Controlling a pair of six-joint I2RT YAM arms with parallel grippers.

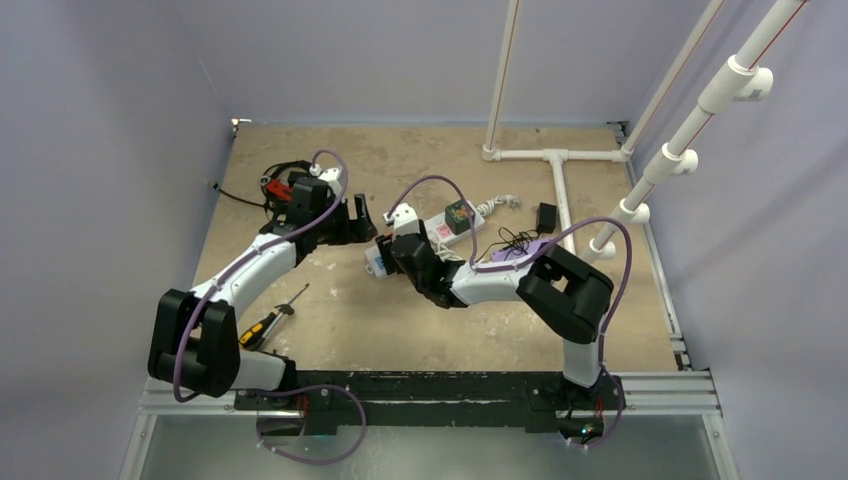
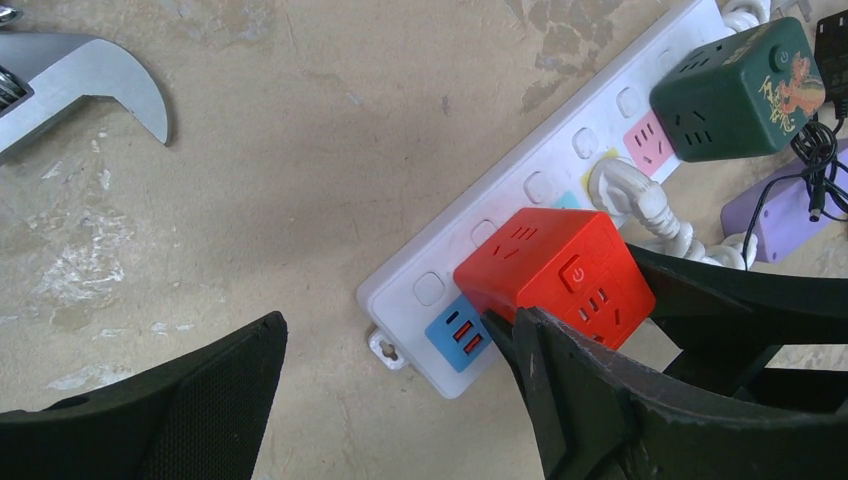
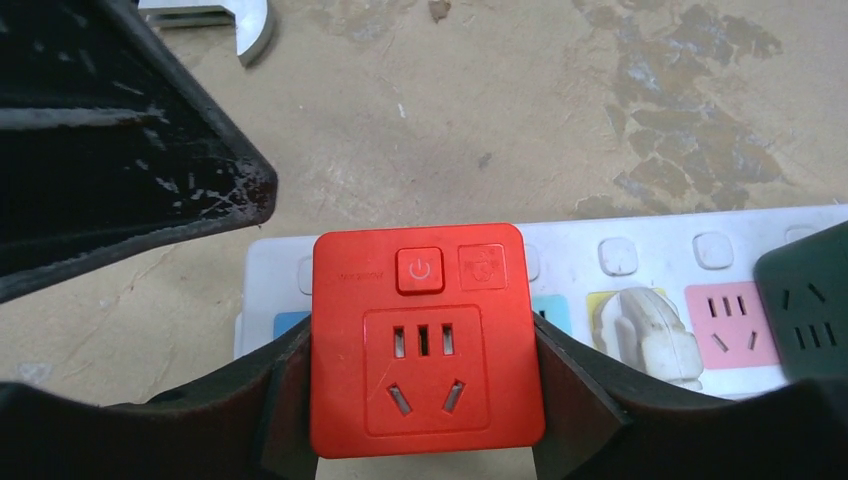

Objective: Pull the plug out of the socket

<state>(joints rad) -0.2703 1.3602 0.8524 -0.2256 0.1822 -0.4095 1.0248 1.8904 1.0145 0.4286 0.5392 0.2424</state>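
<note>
With the right gripper (image 3: 428, 375) clamped on both sides of the red cube-shaped plastic plug (image 3: 428, 340), which sits at the left end of the long white pastel-outlet power strip (image 2: 560, 165) in the middle of the bench (image 1: 400, 330), and the left gripper (image 2: 385, 410) open and empty nearby, the next move is probably a straight upward pull.

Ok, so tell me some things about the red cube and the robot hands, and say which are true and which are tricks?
1. The right gripper has a finger on each side of the red cube plug. True.
2. The green cube plug lies loose beside the power strip. False: it sits on the strip.
3. The left gripper holds the wrench. False: it is open and empty.
4. A white plug sits between the two cubes. True.
</note>
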